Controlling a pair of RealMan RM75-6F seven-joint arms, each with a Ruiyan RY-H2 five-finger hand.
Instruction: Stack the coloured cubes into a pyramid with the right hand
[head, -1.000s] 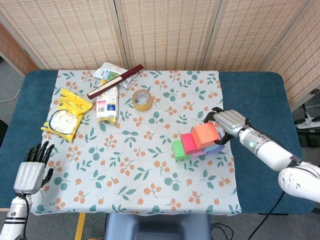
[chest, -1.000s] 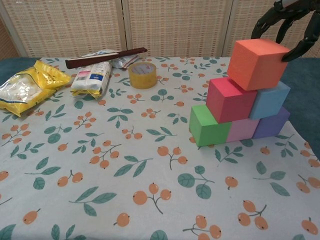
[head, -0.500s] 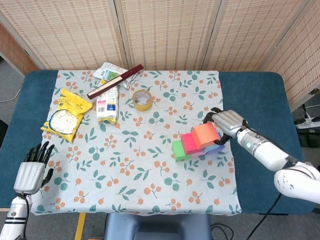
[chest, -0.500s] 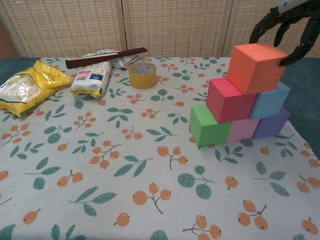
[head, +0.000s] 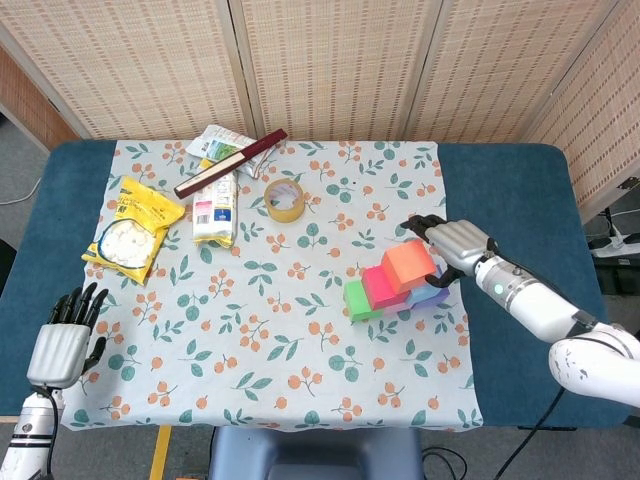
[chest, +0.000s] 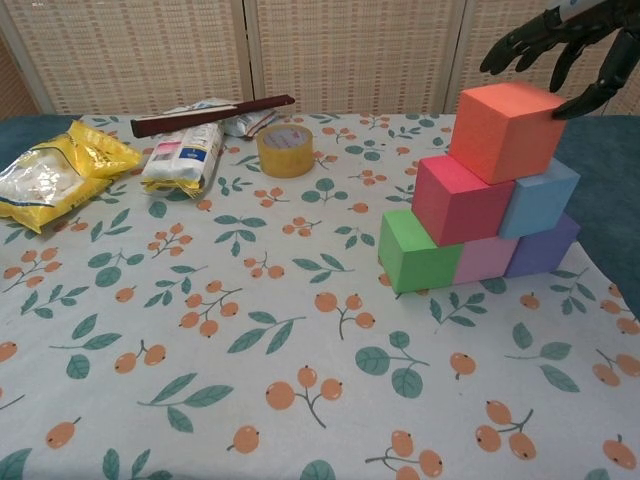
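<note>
Six cubes form a pyramid (chest: 480, 195); the orange cube (chest: 503, 130) on top sits skewed. The right hand (chest: 562, 40) hovers spread behind it, one fingertip perhaps touching.

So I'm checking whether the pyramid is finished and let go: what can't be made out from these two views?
- Right hand, chest view: cut off by the top and right edges; whether a fingertip touches the orange cube is unclear.
- Head view: the right hand sits behind the orange cube, hiding any contact.
- Lilac cube and purple cube: mostly covered in the head view by the cubes above.
- Left hand: head view only, too small for finger detail.
</note>
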